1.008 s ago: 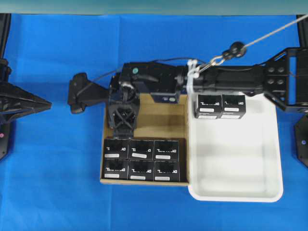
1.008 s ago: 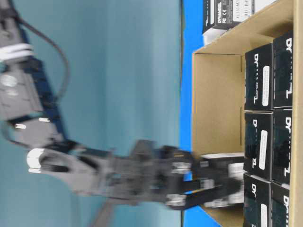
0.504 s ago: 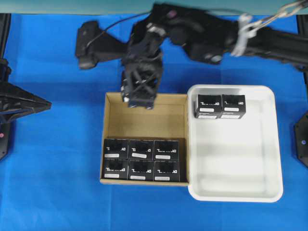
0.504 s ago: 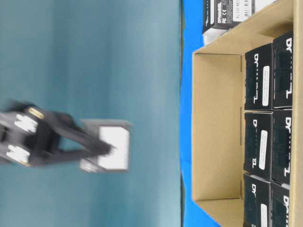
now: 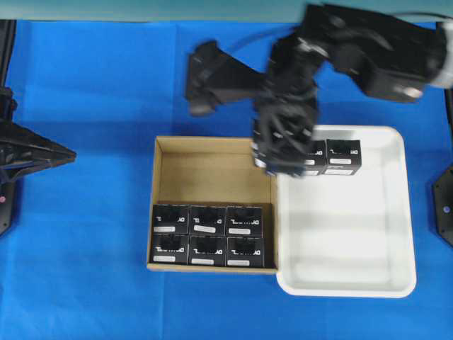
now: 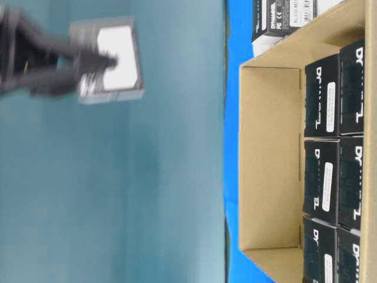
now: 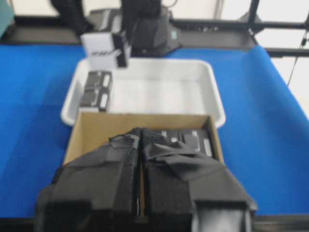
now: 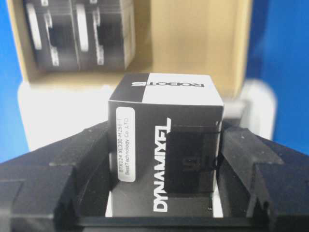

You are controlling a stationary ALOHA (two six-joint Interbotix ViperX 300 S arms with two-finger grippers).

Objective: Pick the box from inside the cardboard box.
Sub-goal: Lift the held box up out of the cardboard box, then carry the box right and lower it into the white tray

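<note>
Blue desk (image 5: 85, 234): your right gripper (image 8: 161, 159) is clamped on the box (image 8: 166, 145), above the cardboard box's (image 5: 212, 170) right wall; left gripper (image 7: 141, 164) fingers together.

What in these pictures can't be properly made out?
- Overhead view: the box in the right pincer is hidden under the arm, which also covers part of one of the two boxes in the white tray.
- Table-level view: the held box is blurred; the cardboard box is cut off by the frame's edge.
- Left wrist view: the left pincer hides part of the carton's boxes.
</note>
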